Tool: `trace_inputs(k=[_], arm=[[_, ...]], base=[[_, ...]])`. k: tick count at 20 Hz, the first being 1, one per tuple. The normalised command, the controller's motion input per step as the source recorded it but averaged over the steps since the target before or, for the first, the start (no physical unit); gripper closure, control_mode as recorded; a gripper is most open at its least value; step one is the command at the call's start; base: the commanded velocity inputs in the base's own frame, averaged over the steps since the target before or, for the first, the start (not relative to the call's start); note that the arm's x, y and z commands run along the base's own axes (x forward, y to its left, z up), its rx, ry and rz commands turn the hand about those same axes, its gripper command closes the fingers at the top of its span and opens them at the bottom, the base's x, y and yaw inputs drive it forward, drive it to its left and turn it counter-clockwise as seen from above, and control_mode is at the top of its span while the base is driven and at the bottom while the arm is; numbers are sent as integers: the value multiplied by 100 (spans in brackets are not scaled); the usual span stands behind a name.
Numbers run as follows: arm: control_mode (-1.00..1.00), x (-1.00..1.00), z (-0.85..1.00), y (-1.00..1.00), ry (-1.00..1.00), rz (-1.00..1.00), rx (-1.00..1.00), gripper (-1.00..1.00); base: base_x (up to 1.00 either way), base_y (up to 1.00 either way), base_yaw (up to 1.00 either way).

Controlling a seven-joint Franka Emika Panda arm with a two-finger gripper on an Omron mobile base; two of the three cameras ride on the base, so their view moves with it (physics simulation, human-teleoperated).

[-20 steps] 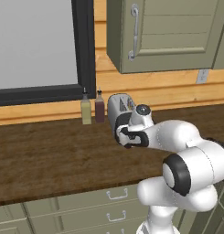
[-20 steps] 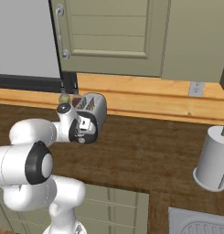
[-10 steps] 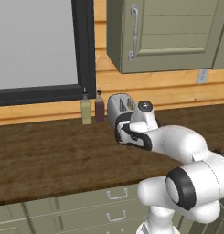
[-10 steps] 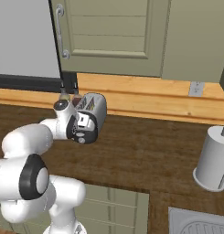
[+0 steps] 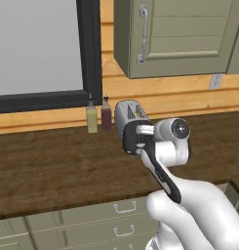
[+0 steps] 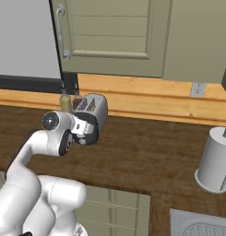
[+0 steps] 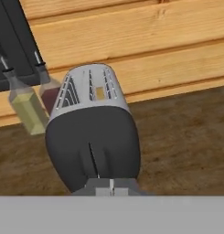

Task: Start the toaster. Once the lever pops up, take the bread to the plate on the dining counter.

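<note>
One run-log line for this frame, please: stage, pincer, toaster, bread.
stage: at toaster lever | pincer: shut, against black end panel of toaster | bread: tan piece in slot | toaster: on worktop beside two bottles

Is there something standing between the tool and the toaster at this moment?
Nothing visible. The tool, shut, sits right at the black end panel of the toaster. The two bottles stand beside the toaster, by the wall.

Brushed silver metal toaster [image 7: 90,89] (matt black end panel), on dark, grained wood worktop [image 5: 52,161].
</note>
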Motion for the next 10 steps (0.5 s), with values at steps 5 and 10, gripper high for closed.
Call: trace_inputs(k=[5, 10], arm=[[-100, 26, 100, 0, 0, -16, 2, -100], [-100, 30, 92, 0, 7, -11, 4, -100]], base=[[0, 0, 0], [0, 0, 0]])
